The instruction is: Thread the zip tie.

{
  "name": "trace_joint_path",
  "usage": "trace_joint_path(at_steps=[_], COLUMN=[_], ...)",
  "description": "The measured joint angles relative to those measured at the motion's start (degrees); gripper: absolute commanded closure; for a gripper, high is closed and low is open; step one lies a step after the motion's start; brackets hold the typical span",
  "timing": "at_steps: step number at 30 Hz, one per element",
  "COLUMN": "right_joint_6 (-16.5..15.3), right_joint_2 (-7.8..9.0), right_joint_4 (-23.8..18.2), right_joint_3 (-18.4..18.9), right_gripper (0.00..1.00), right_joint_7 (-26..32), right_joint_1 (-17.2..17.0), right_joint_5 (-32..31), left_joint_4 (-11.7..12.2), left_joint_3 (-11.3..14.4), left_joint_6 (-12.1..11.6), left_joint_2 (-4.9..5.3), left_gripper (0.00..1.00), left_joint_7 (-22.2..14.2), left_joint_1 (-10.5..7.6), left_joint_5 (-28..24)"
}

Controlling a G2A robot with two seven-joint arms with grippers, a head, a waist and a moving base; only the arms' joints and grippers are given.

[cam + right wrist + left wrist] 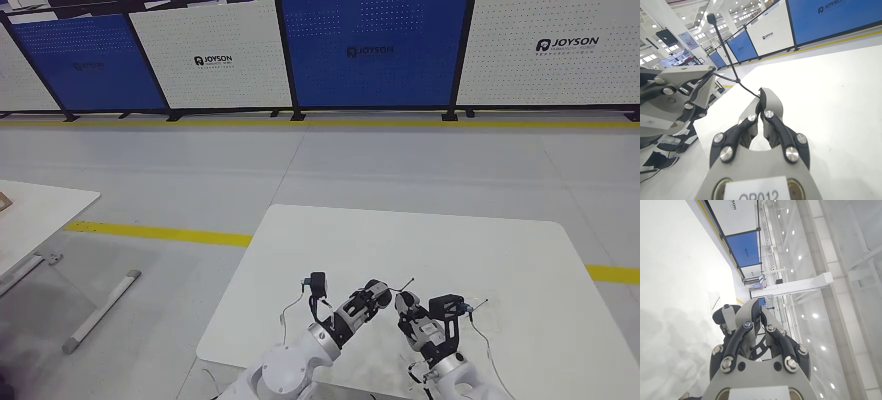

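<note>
A black zip tie (723, 47) is held in the air between both grippers, above the white table (450, 240) near its front edge. My right gripper (760, 97) is shut on one end of the strap. From there the strap runs to a small junction (737, 81), then rises to its blocky head (710, 18). A second strand leads from that junction into my left gripper (712, 72), whose fingers (757, 311) are pressed shut on it. In the top view the left gripper (385, 293) and right gripper (403, 299) sit almost touching, with the tie's tip (405, 284) poking up.
Another black zip tie (478, 303) lies on the table to the right of the grippers, also seen at the spare tie (715, 302). The table's far half is bare. Blue and white partition panels (370, 50) stand behind a yellow floor line.
</note>
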Motion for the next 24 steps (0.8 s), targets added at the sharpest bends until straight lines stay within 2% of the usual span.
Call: trace_joint_path(at_steps=[24], right_joint_6=[0.33], right_joint_2=[-0.09], right_joint_4=[0.79], right_joint_3=[0.00], right_gripper=[1.00], right_joint_7=[0.24], right_joint_1=[0.29], right_joint_5=[-0.36], left_joint_4=[-3.02], left_joint_3=[-0.68], left_joint_6=[-3.60], left_joint_2=[0.31], left_gripper=[1.00], left_joint_7=[0.24], left_joint_1=[2.34], left_joint_5=[0.78])
